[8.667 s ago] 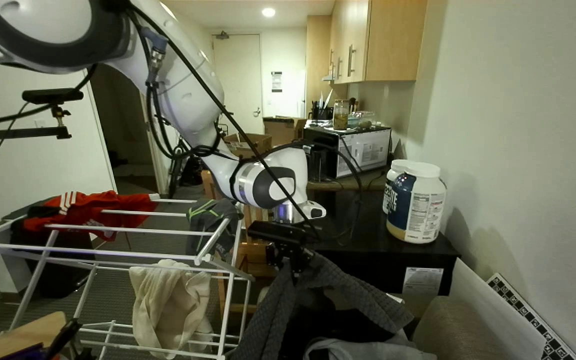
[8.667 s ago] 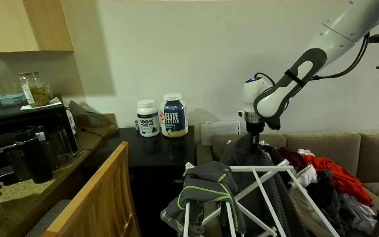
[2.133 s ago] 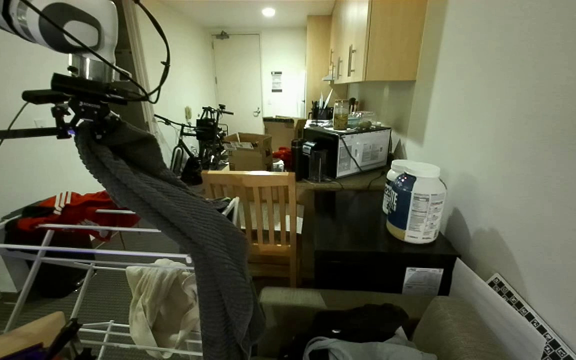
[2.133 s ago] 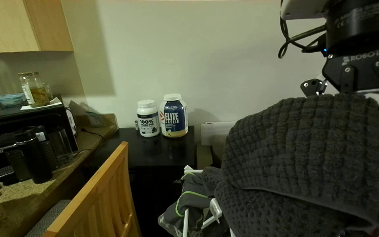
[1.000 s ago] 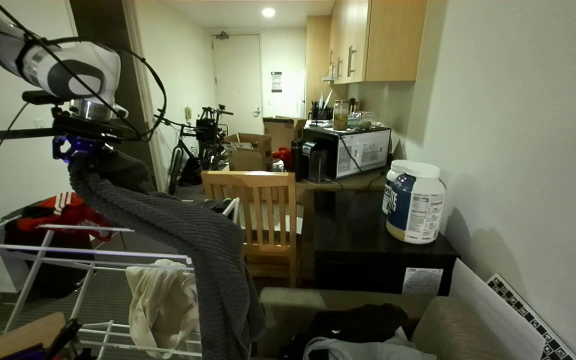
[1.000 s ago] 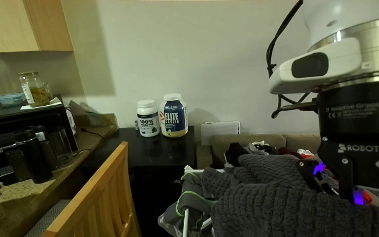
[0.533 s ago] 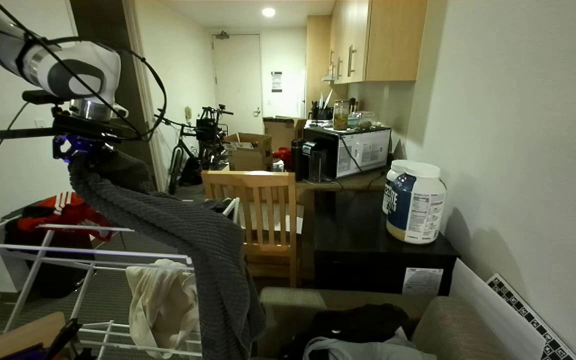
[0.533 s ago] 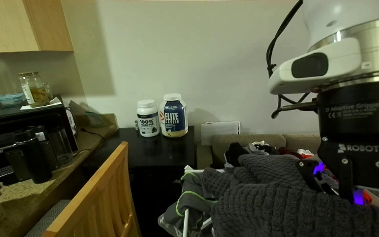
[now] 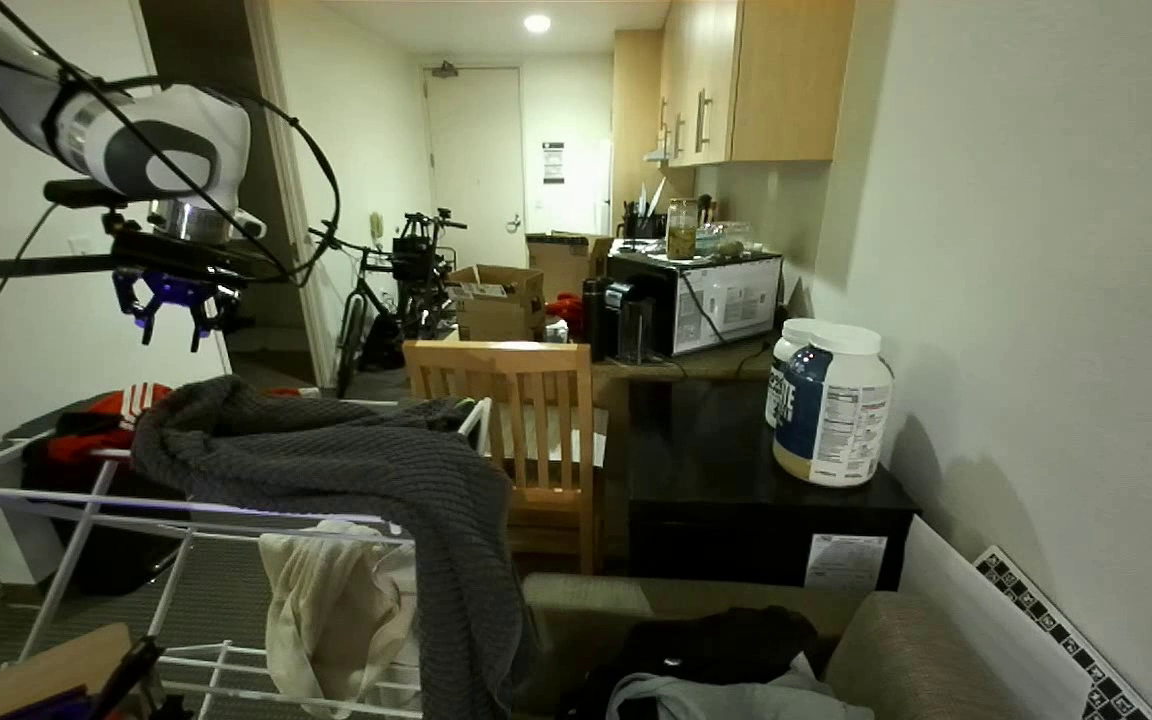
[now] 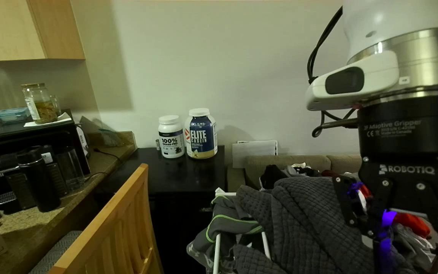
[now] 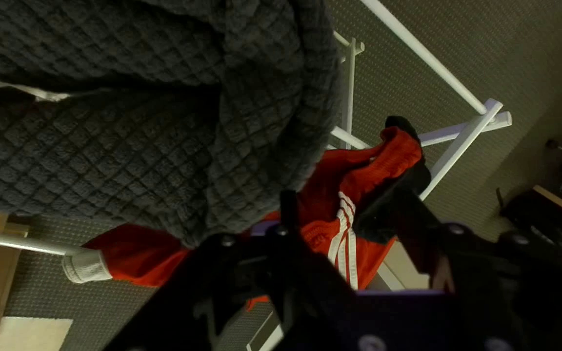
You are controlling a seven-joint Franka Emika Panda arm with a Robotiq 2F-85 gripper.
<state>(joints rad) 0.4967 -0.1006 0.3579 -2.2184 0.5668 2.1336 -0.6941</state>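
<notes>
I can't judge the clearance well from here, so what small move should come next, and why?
I'd probably raise the gripper slightly before moving sideways: its jaws stand open above the towel, apart from it. The towel lies across the rack, one end hanging down, so a low sideways pass might drag it.

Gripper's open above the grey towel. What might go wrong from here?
The grey towel hangs well down over one edge of the drying rack, so its weight might drag it off. It seems to lie across the red garment, so tugging one may shift the other. The open gripper hovers above the towel; dropping lower could snag it.
</notes>
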